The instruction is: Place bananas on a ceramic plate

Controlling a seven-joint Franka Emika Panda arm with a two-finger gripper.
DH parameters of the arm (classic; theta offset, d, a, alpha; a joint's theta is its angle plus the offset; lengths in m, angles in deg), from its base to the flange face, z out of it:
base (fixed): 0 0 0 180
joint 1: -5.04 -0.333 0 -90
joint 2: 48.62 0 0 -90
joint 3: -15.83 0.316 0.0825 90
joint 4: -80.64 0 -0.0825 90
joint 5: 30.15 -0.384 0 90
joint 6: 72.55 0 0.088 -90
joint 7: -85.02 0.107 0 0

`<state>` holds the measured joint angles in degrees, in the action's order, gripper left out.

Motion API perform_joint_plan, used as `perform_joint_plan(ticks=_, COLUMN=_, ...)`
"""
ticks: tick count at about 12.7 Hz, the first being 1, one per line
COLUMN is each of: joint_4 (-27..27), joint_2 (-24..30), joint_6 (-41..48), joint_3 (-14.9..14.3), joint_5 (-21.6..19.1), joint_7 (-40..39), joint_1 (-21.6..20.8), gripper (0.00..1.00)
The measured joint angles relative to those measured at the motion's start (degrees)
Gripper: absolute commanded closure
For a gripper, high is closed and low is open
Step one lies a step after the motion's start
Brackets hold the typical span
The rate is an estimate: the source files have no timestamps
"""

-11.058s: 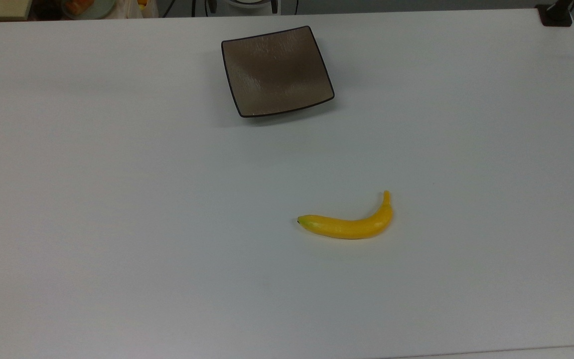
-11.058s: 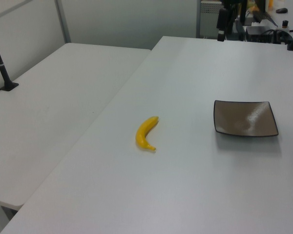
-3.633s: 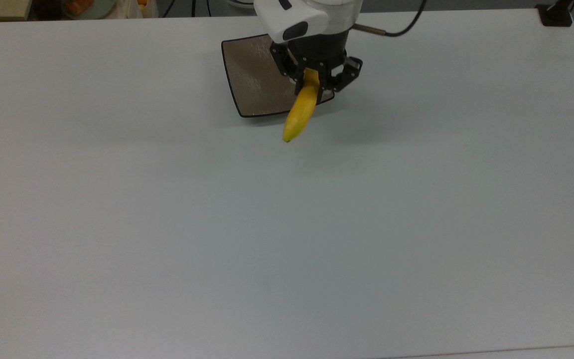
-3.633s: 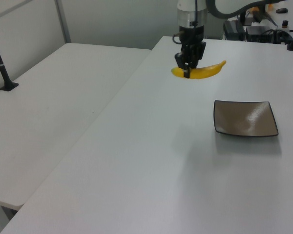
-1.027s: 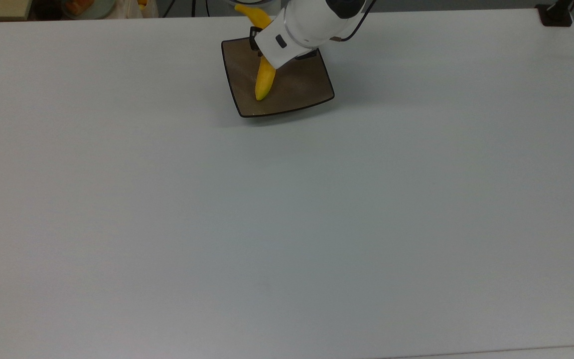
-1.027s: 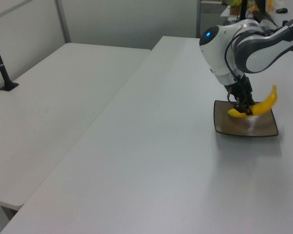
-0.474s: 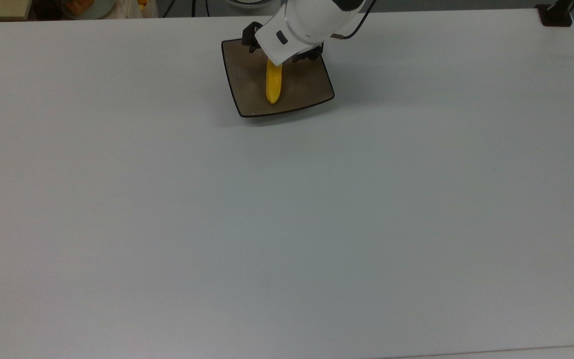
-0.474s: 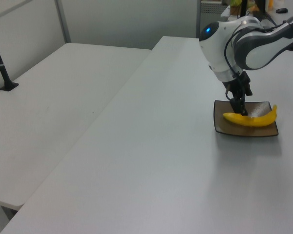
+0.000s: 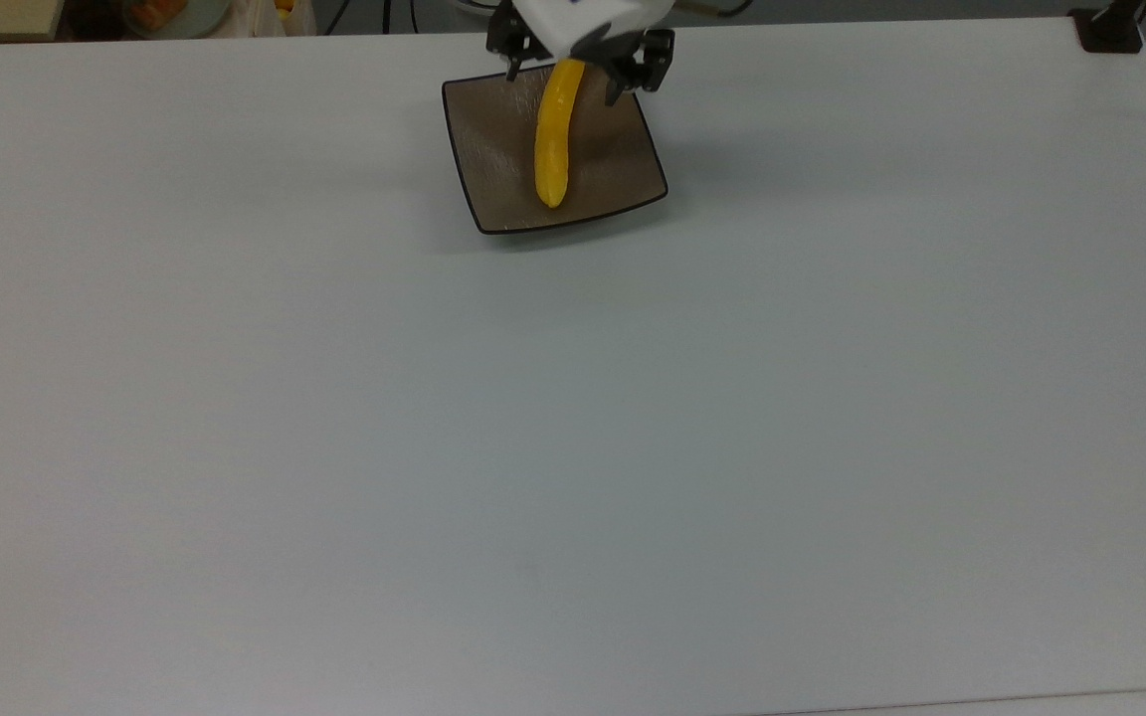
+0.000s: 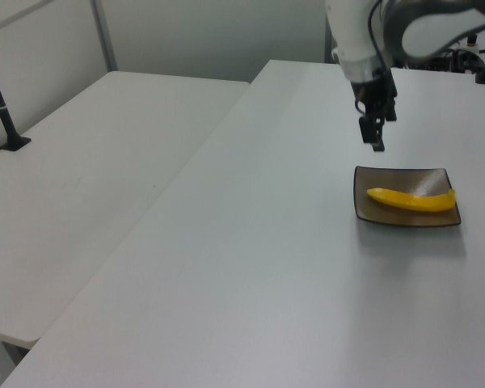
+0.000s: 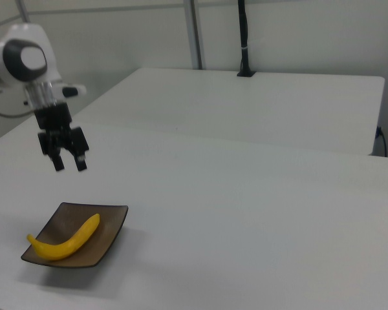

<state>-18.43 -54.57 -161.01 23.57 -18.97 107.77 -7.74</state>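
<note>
- The banana [image 11: 66, 240] lies flat on the brown square plate [image 11: 113, 216], running roughly corner to corner; in the left view its right-hand tip reaches over the plate's [image 10: 360, 202] rim.
- Your gripper [image 11: 68, 161] hangs above the plate with its two fingers spread apart and nothing between them; the right view shows clear air between it and the fruit.
- As I judge it, the placing is done and the step in hand is the retreat. Take the arm straight up first, then away, so a finger cannot clip the banana's raised end.
- In the top view the gripper [image 9: 581, 68] overlaps the far end of the banana [image 9: 552, 149], so from there you can't quite tell how much clearance you have; trust the side views.
- The plate [image 9: 498, 139] is glossy and the banana is curved, so it may rock or slide if nudged. Keep any sideways move well above the rim.
- Leave the white table [image 9: 573, 447] around the plate untouched.
</note>
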Motion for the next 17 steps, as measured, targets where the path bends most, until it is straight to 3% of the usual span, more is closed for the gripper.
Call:
perform_joint_plan(ticks=2, joint_4=5.05, joint_2=0.65, joint_6=2.97, joint_3=-0.98, joint_5=-2.64, joint_7=0.0, joint_1=0.08, gripper=0.0)
perform_joint_plan(ticks=6, joint_4=8.45, joint_2=3.16, joint_6=3.96, joint_3=-3.24, joint_5=-3.64, joint_7=-0.18, joint_1=0.51, gripper=0.0)
perform_joint_plan(ticks=8, joint_4=9.72, joint_2=4.01, joint_6=3.86, joint_3=-6.49, joint_5=-6.9, joint_7=-3.73, joint_1=0.46, gripper=0.0)
perform_joint_plan(ticks=10, joint_4=10.49, joint_2=4.49, joint_6=1.95, joint_3=-11.25, joint_5=-10.45, joint_7=-12.39, joint_1=0.2, gripper=0.0)
perform_joint_plan(ticks=12, joint_4=10.15, joint_2=4.54, joint_6=-2.07, joint_3=-14.32, joint_5=-11.11, joint_7=-17.88, joint_1=-0.76, gripper=0.0)
perform_joint_plan(ticks=17, joint_4=7.67, joint_2=4.51, joint_6=-9.37, joint_3=-14.66, joint_5=-11.11, joint_7=-21.52, joint_1=-1.49, gripper=0.0)
